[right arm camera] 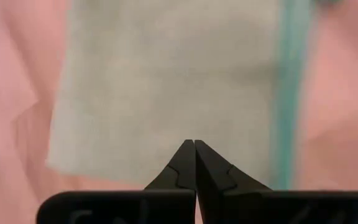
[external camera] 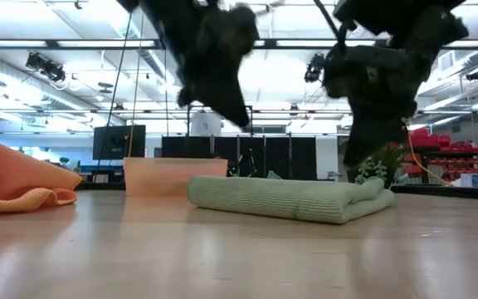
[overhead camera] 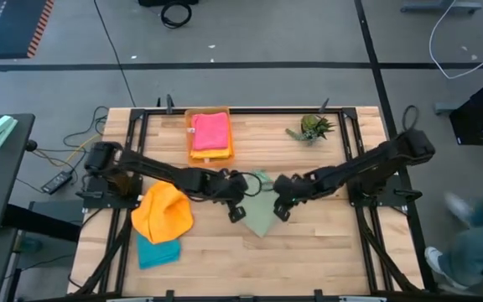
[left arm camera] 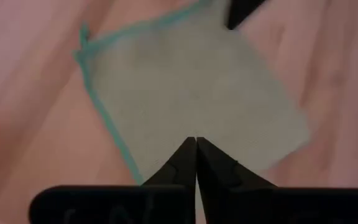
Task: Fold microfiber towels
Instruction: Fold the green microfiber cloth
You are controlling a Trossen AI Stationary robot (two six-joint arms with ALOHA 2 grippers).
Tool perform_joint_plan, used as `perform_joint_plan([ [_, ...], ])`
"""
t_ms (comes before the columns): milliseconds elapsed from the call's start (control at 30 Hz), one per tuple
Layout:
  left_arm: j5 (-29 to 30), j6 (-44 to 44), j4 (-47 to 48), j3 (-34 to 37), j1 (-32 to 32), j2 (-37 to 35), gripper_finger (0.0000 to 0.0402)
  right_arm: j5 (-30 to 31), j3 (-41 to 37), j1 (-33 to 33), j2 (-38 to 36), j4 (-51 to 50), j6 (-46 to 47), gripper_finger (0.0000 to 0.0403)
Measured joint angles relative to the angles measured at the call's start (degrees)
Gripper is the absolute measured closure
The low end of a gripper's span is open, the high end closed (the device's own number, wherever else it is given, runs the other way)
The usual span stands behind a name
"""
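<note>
on the pale wood table (overhead camera: 325,252) the sage green towel (overhead camera: 261,214) lies folded mid-table, and we hover left gripper (overhead camera: 236,214) and right gripper (overhead camera: 281,211) above it, fingers pinched together and empty, so we should press its edges square.

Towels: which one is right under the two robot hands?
The sage green towel, folded at mid-table between both end effectors. The orange towel and teal towel lie farther left; the pink towel sits at the back.
</note>
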State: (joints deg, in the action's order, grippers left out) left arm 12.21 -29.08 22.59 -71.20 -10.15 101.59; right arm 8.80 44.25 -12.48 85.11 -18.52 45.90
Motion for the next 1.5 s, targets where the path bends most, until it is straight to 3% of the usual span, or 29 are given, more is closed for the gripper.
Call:
perform_joint_plan([
  [133, 0.01, -0.28, -2.46, -0.04, -1.17, -1.02, 0.0396, 4.32, -0.05, 2.03, -4.61, -4.11, -0.78, 0.0400],
  [433, -3.50, -5.83, -9.48, 0.36, -3.36, 9.64, 0.0394, -1.74, -6.30, 5.20, -3.66, -2.46, -2.51, 0.0400],
  [700, -4.36, -6.28, -8.94, 0.33, -2.82, 13.39, 0.0382, -2.59, -14.11, 2.01, -4.77, 0.93, 5.59, 0.0400],
  [933, -6.08, 0.28, -9.32, 0.30, -0.20, 9.32, 0.0396, -3.07, -11.18, 0.56, -9.05, -2.32, 5.89, 0.0400],
  [1133, -6.61, 1.24, -14.22, 0.35, 1.11, 3.93, 0.0387, 4.84, -6.94, 3.15, -13.55, -1.75, 2.44, 0.0400],
  [1233, -9.57, 1.17, -20.70, 0.12, 0.54, 5.19, 0.0388, 4.20, -7.27, 6.71, -12.26, 2.61, -1.12, 0.0400],
  [1500, -12.37, -5.56, -22.41, 0.25, -0.82, 14.09, 0.0387, -3.39, -7.42, 14.09, -1.26, 12.98, -8.91, 0.0400],
])
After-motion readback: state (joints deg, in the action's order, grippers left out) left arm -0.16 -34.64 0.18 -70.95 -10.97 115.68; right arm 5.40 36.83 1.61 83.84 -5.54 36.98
